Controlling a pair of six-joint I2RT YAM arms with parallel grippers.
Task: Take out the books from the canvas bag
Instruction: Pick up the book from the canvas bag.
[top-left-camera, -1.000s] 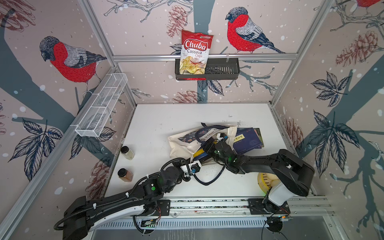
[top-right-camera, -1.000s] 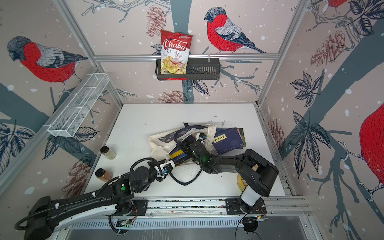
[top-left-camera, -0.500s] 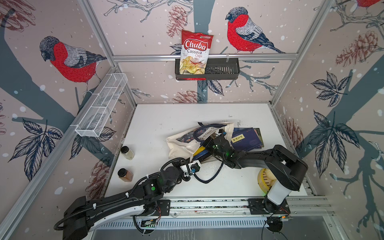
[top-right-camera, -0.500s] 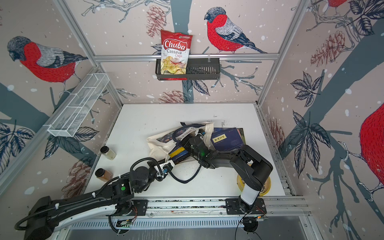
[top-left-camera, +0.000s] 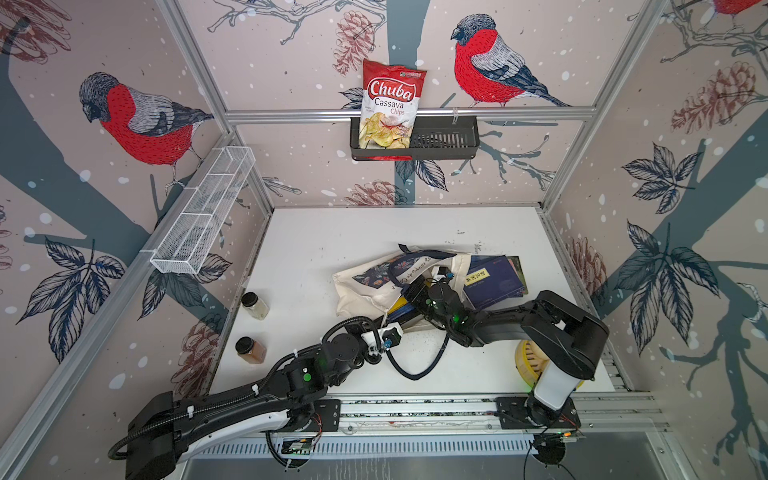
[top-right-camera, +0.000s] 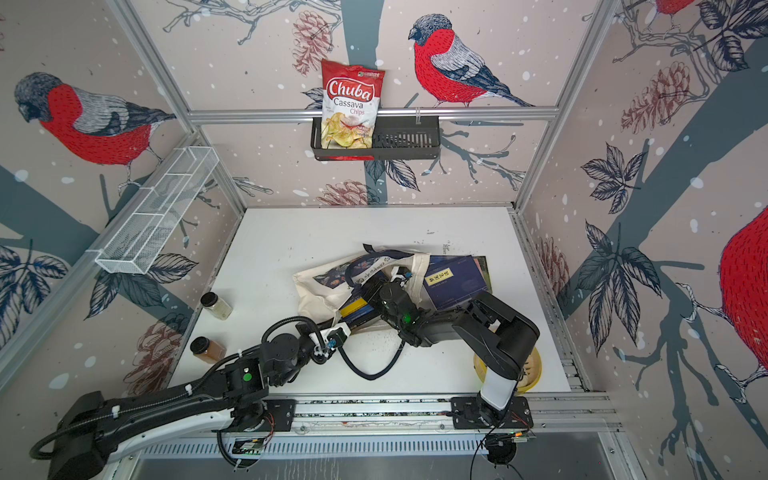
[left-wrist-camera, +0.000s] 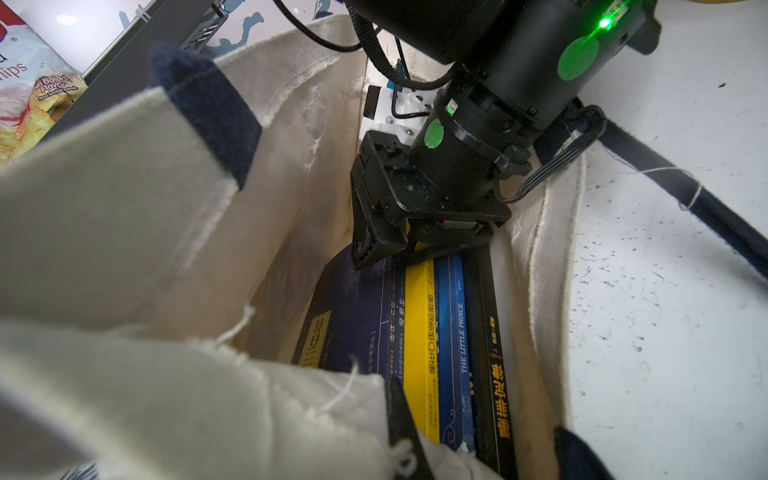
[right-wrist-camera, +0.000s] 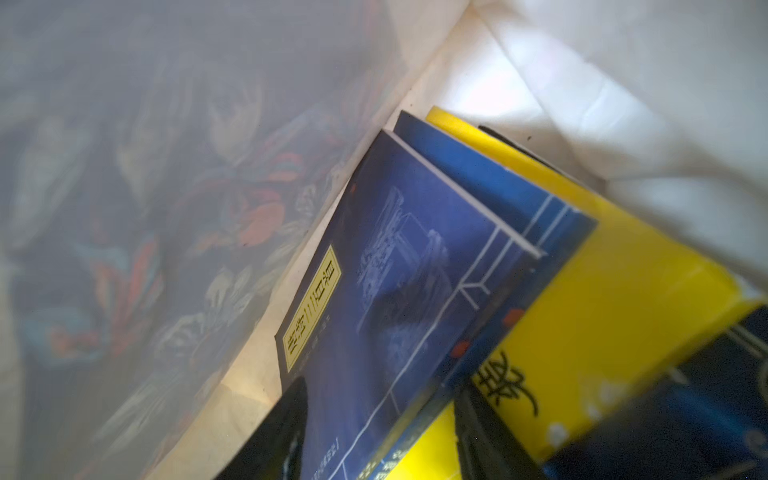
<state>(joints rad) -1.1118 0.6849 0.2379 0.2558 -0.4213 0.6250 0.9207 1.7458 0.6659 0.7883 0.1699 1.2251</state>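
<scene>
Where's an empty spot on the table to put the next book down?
The far strip of table between the back wall and the canvas bag is bare. So is the patch between the two spice jars and the bag. Crowded: beside the bag where books already lie, and the near side, with both arms and the bag's dark navy handle.

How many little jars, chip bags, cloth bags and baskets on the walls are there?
Jars: 2, a pale jar and a brown jar
Chip bag: 1
Canvas bag: 1
Wall baskets: 2, a white wire basket and a black basket
Total: 6
</scene>
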